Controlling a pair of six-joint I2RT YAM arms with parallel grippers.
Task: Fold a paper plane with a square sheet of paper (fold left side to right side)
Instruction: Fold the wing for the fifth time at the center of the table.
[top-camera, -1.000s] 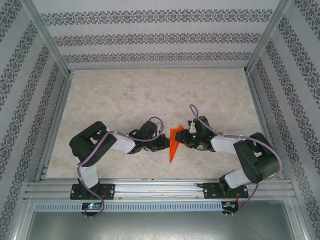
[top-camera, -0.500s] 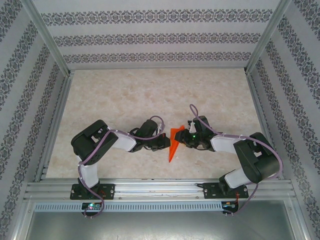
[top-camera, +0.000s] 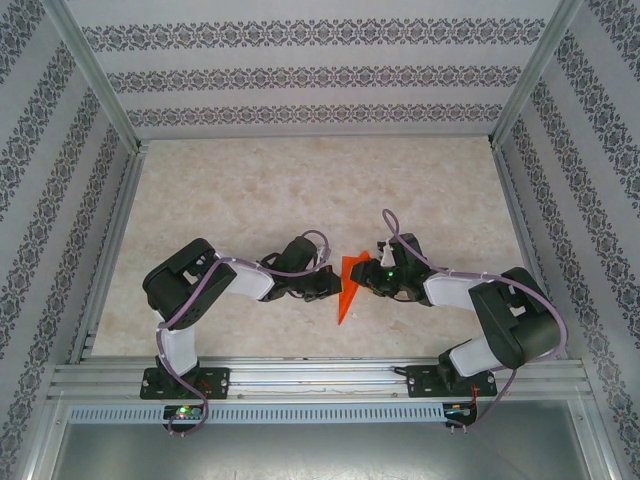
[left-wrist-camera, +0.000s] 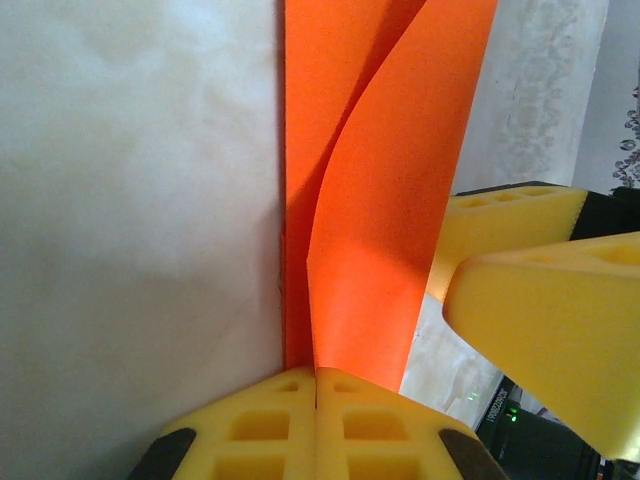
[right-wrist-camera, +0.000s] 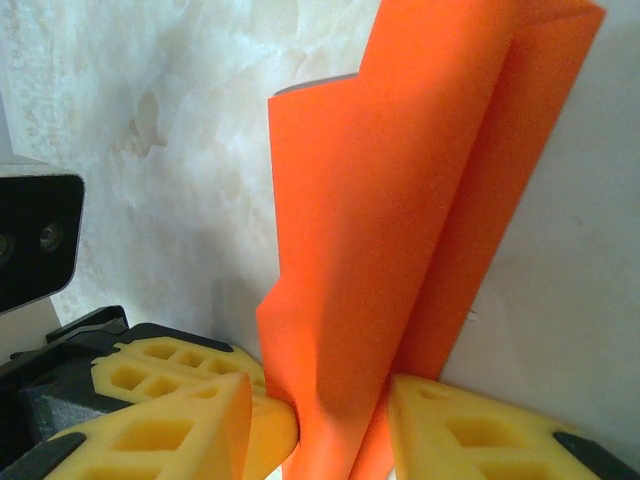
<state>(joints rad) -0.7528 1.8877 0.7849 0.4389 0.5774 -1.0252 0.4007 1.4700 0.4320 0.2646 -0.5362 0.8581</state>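
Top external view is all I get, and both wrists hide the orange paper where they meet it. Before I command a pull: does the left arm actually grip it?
Observer: Yes. In the left wrist view the left gripper has its jaws shut, with the yellow pads together on one end of the orange paper.
Operator: And the right one?
Observer: In the right wrist view the right gripper has its jaws apart. The paper stands between them, not clamped.
Operator: Is the paper lying flat?
Observer: No. One flap curls up off the table from a straight crease.
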